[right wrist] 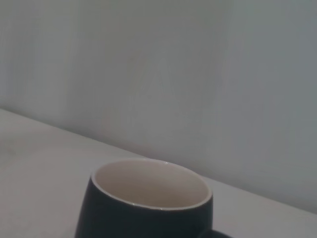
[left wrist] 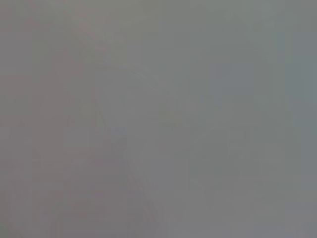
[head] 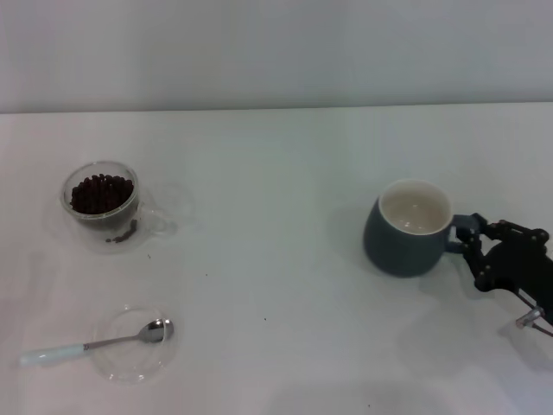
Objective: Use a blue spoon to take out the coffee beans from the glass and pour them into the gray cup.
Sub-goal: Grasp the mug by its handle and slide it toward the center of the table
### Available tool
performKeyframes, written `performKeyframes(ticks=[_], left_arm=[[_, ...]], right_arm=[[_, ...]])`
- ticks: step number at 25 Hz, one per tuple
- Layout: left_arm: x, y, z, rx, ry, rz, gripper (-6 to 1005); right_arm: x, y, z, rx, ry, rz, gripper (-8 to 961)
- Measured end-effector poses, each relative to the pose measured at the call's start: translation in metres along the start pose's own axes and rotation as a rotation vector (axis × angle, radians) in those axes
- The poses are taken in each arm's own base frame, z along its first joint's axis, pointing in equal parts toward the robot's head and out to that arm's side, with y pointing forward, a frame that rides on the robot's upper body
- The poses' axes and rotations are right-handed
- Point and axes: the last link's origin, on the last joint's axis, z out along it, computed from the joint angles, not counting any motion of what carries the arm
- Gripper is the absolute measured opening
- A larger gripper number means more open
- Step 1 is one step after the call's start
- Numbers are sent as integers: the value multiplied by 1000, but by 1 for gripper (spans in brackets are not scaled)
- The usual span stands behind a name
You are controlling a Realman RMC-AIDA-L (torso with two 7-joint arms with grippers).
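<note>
Nowhere on the cups, spoon or saucer can any brand, label or writing be read.

At the upper left of the head view, the glass [head: 101, 203] stands upright on the white table [head: 276, 259], its thin clear handle turned toward the right of the frame. It holds a heap of coffee beans [head: 102, 193] that reaches close to the rim. A few loose beans [head: 123, 233] show low on its near side; whether they lie on the table or within the double wall cannot be told.

At the lower left, well apart from the glass, a flat clear saucer [head: 136, 343] carries the blue spoon [head: 95, 342]. Its metal bowl rests on the saucer and looks empty, while the pale handle runs off the saucer's edge toward the left of the frame.

At the right of the frame, the gray cup [head: 409, 228] stands upright with its cream inside empty and its handle pointing right. The right wrist view shows the same cup [right wrist: 148, 203] up close, also empty.

The right end effector [head: 473, 243] sits at the cup's handle; how far its fingers are parted, and whether they grip the handle, cannot be told. The left end effector is out of sight in every view, and the left wrist view shows only a flat gray field.
</note>
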Motion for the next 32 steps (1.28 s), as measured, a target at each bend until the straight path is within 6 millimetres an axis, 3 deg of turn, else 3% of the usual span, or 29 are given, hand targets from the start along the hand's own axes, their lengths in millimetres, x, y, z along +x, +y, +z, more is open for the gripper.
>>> performKeyframes(ticks=[3,8,32], left_arm=[[0,0,0,0,0,-1,890],[0,0,0,1,-1,-4,890],[-1,2,0,-3,-1,-6,891]], right_arm=[[-3,6,3,-29,-10,-8,202],[-6,16,6,-77,-20,-18,154],[-24,73,18,-323,-92,-42,148]])
